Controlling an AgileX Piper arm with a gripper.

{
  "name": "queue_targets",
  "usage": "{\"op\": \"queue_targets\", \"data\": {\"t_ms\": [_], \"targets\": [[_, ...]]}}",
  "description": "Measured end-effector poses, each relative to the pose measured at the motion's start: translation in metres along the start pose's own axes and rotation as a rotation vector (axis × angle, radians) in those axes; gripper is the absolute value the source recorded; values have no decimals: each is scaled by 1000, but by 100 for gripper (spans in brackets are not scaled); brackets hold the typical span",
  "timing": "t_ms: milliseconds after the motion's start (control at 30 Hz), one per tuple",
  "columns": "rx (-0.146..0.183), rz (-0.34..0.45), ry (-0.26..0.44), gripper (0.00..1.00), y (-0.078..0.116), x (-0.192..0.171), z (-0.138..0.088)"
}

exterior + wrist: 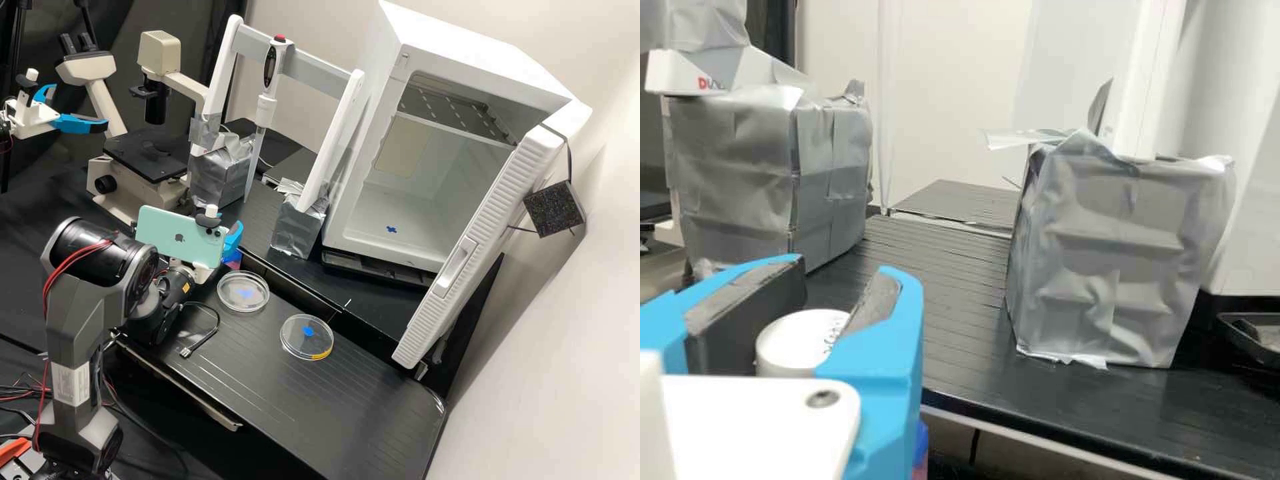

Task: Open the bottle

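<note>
High view: your gripper (pixel 233 240) partly hidden behind mint-green phone (pixel 177 235), close to petri dish (pixel 225 300). Bottle (pixel 232 259) just below blue finger, mostly blocked; pink/blue bit visible, foot hidden, so can't tell if it touches bench (pixel 267 380). Wrist view: 2 blue fingers partway apart, cut off at view's edge; dark pads (pixel 745 320) on both sides of white cap (pixel 795 345), looks gripped. How tight, you can't tell. Cap w/ faint marks, unreadable; looks seated btwn fingers, but join w/ bottle hidden.
</note>
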Motion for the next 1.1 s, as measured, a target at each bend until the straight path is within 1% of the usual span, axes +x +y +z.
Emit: {"op": "queue_targets", "data": {"t_ms": [167, 400, 700, 800, 933, 1100], "targets": [[-1, -19, -8, 0, 3, -2, -3], [1, 21, 24, 0, 13, -5, -11], [-1, 56, 32, 0, 22, -7, -12], [-3, 67, 45, 0, 25, -10, -15], [-8, 92, 47, 0, 29, -24, -13], [-6, 114, 65, 0, 31, -45, -13]]}}
